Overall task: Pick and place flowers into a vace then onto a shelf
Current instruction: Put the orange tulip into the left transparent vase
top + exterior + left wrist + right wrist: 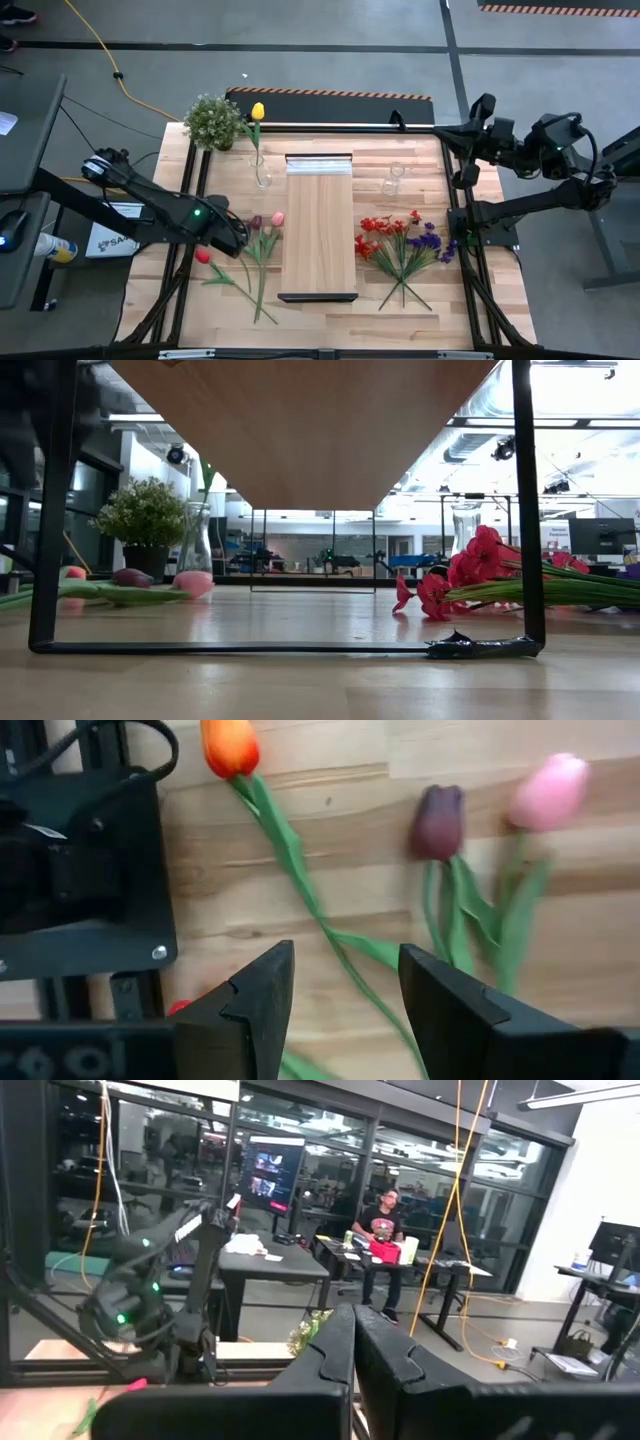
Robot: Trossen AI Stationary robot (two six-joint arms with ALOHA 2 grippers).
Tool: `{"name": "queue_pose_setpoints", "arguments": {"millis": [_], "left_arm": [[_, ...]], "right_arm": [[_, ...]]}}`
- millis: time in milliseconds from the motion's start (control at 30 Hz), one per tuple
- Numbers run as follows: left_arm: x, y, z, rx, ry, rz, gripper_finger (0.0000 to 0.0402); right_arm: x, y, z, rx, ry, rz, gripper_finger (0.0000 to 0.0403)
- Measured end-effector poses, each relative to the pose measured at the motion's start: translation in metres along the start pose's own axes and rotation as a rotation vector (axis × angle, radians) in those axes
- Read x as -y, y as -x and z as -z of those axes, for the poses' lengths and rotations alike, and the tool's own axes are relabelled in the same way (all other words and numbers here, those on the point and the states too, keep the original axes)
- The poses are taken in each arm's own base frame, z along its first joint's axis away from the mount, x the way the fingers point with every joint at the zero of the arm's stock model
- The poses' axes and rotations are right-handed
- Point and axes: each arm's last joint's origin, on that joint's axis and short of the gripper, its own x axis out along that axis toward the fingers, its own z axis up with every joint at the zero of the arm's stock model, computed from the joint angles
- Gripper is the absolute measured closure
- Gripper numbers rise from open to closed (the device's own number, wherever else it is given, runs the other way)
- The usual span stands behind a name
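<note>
- High view gives the butcher-block tabletop (330,180) as the biggest thing, with black frame rails along both sides; its near edge is cut off by the picture.
- The shelf (319,232), a long narrow light plank, lies along the middle of the tabletop, pale strip at the far end and black bracket at the near end. In the low view its underside fills the top of the picture and its bracket frames everything behind.
- The left arm reaches in from the left side, and the left claw (342,1005) hangs over the tulips (258,250) lying left of the shelf. Its fingers stand apart with nothing between them but a green stem below; they do not touch that stem.
- The right arm is folded back beyond the tabletop's far right corner. The right claw (352,1370) is clenched, fingers pressed together, holding nothing, and points out at the room.
- A spray of red and purple flowers (400,245) lies right of the shelf.
- A potted plant (212,122) sits at the far left corner.
- A glass vase (262,172) holding a yellow tulip (257,111) stands just left of the shelf's far end; an empty vase (393,180) to its right is hard to make out.
</note>
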Motion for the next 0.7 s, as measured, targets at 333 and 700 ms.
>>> {"name": "queue_pose_setpoints", "arguments": {"millis": [333, 700], "left_arm": [[-0.016, -0.068, 0.012, 0.002, 0.166, -0.013, 0.0186], [-0.028, -0.090, 0.011, 0.084, 0.269, -0.016, 0.0186]], "right_arm": [[0.000, 0.000, 0.000, 0.001, 0.000, -0.003, 0.0402], [0.000, 0.000, 0.000, 0.002, 0.000, -0.003, 0.0402]]}}
